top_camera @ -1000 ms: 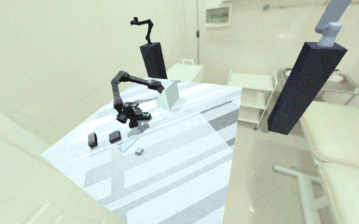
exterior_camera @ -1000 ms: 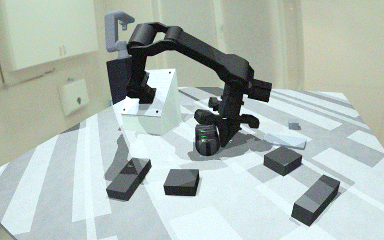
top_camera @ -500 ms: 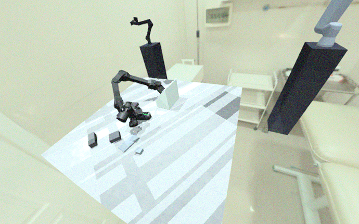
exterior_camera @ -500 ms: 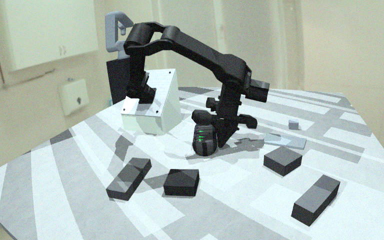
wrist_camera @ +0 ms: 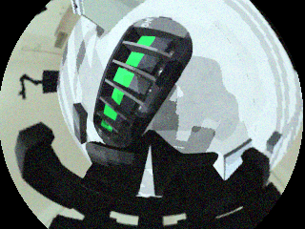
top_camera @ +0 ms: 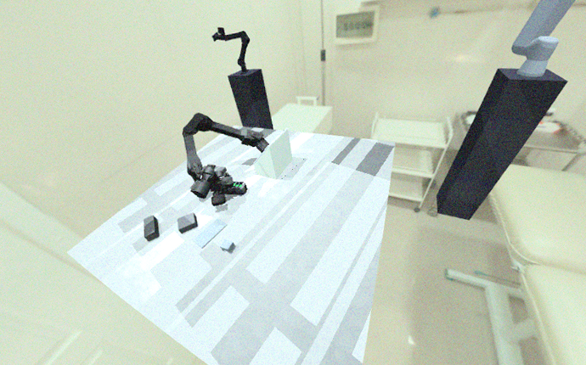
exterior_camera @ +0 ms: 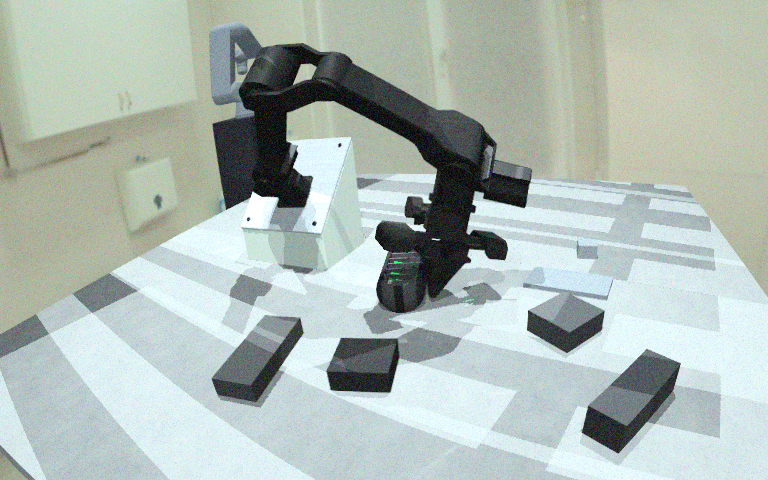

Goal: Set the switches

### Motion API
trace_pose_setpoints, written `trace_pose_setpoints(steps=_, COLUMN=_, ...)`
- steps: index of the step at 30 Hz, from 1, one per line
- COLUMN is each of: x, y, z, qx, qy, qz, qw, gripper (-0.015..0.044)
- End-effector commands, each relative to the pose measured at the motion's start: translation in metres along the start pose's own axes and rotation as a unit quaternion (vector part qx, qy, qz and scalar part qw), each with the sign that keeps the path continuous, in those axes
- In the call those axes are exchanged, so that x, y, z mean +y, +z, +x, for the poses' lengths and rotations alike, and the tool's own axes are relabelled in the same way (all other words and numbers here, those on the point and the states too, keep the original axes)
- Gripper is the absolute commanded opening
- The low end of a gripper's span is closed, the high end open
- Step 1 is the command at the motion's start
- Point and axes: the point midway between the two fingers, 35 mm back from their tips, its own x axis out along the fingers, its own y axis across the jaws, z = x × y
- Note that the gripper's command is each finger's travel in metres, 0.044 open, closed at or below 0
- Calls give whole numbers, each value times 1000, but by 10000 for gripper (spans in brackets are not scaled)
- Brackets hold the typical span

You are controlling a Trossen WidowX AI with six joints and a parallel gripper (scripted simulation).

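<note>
The dark grey controller unit (top_camera: pixel 239 189) (exterior_camera: pixel 400 294) (wrist_camera: pixel 164 86) appears to rest on its base, switches up. In the wrist view, green shows on several rockers between thin raised ribs; I cannot tell each switch's setting reliably. The label underneath is hidden. My gripper (exterior_camera: pixel 434 293) (wrist_camera: pixel 151 133) is shut with nothing between the fingers. It points down close to the bench, its tips right beside the unit's long side near one end; I cannot tell whether they touch it. In the top view the arm hides the fingertips.
Dark blocks (exterior_camera: pixel 257 362) (exterior_camera: pixel 363 366) (exterior_camera: pixel 566 322) (exterior_camera: pixel 631 399) lie around the unit. A pale blue plate (top_camera: pixel 210 232) (exterior_camera: pixel 569 283) and small blue block (top_camera: pixel 227 246) (exterior_camera: pixel 587 248) lie beyond the gripper. A white sloped box (top_camera: pixel 277 155) (exterior_camera: pixel 339 220) stands near the arm's base.
</note>
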Motion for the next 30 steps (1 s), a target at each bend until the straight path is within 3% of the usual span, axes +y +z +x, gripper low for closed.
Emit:
trace_pose_setpoints(steps=1, x=8, y=4, z=6, qx=-5, qy=8, qz=-8, qw=1000, gripper=0)
trace_pose_setpoints(steps=6, x=12, y=5, z=7, qx=-5, qy=8, qz=-8, qw=1000, gripper=0)
trace_pose_setpoints(steps=17, x=-48, y=-3, z=-65, qx=-6, qy=6, qz=-7, qw=1000, gripper=0)
trace_pose_setpoints(steps=30, x=-15, y=11, z=-72, qx=-2, qy=-44, qz=54, qw=998, gripper=0)
